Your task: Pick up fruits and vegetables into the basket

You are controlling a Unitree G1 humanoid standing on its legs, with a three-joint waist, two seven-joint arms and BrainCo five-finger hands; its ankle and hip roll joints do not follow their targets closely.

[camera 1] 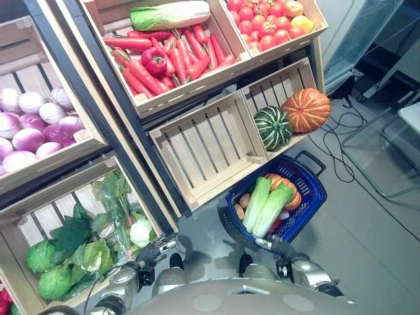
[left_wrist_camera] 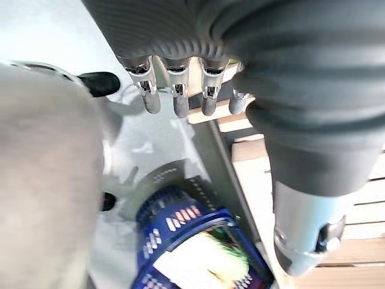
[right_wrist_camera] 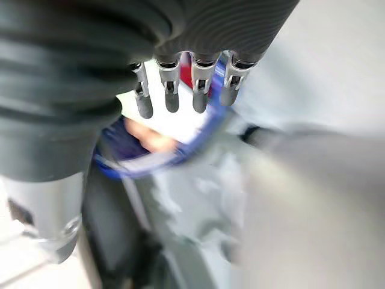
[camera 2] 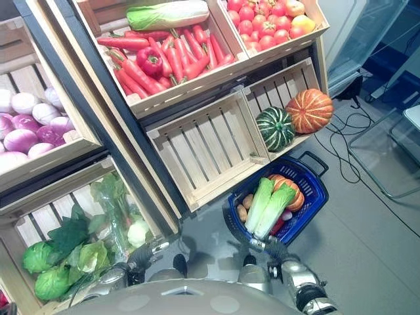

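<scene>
A blue basket [camera 1: 315, 194] stands on the grey floor below the shelves. In it lie two pale green leafy stalks [camera 1: 266, 205], an orange vegetable [camera 1: 287, 186] and some small brown potatoes [camera 1: 242, 202]. My left hand [camera 1: 153, 253] hangs low beside the bottom left crate, its fingers [left_wrist_camera: 174, 99] straight and holding nothing. My right hand [camera 1: 278, 247] hovers just in front of the basket's near rim [right_wrist_camera: 141, 165], fingers [right_wrist_camera: 180, 90] straight and empty.
Wooden crates hold carrots [camera 1: 167, 62] with a red pepper [camera 1: 154, 60] and a napa cabbage [camera 1: 169, 14], tomatoes [camera 1: 266, 23], an orange pumpkin [camera 1: 306, 109], a striped green squash [camera 1: 272, 127], onions [camera 1: 33, 125] and cabbages [camera 1: 56, 262]. One middle crate [camera 1: 207, 147] stands empty.
</scene>
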